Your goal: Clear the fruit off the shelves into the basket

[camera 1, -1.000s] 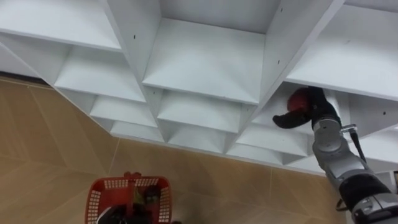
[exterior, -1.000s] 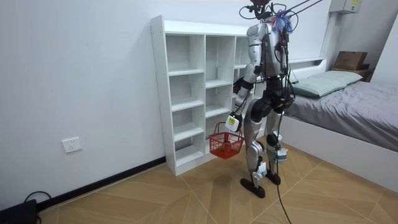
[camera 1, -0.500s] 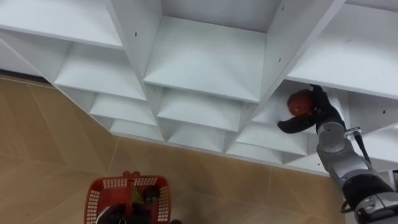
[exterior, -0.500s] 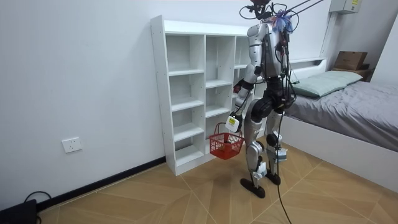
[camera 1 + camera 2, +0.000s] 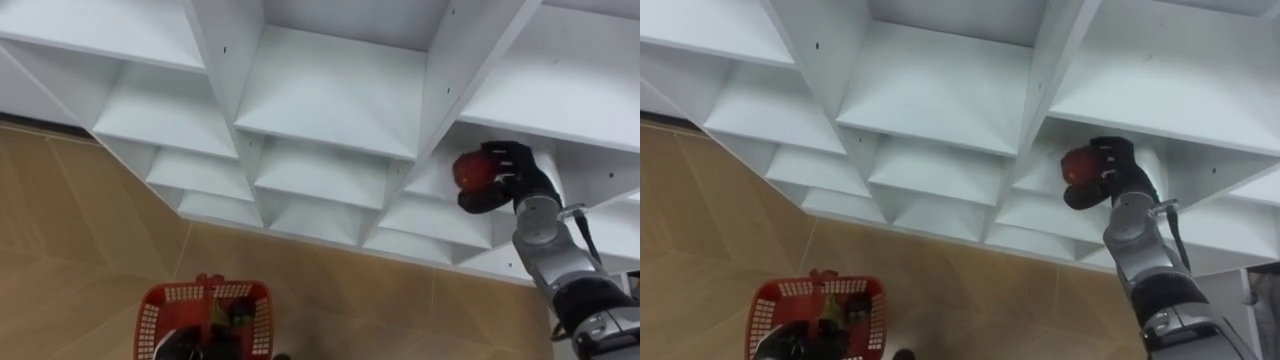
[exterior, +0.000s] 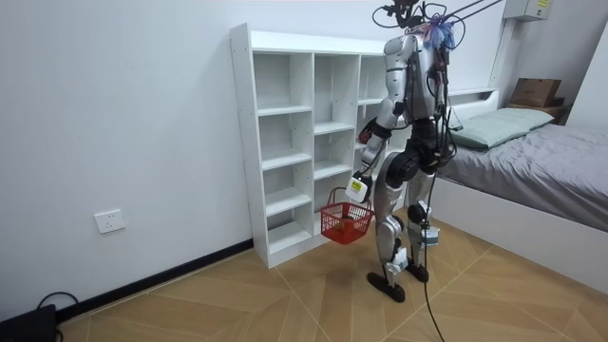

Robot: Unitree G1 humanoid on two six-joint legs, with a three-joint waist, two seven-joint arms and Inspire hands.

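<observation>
Red plastic basket (image 5: 205,312) hangs low at the left from the left hand (image 6: 357,190), which seems closed round its handle, since the basket swings clear of the wooden floor (image 5: 70,230) in the room view. A few dark and greenish pieces lie inside it, too dim to name, so part of the collecting looks done. Across the middle, the white closet (image 5: 330,95) has nothing in the compartments on show. At the right, inside a compartment of the right-hand column, the right hand (image 5: 512,182) is clamped on a red fruit (image 5: 470,170), fingers over its top and thumb under it. The grasp looks made. What I judge is left: draw the fruit out of the compartment, carry it down to the basket, well apart below, and let go.
</observation>
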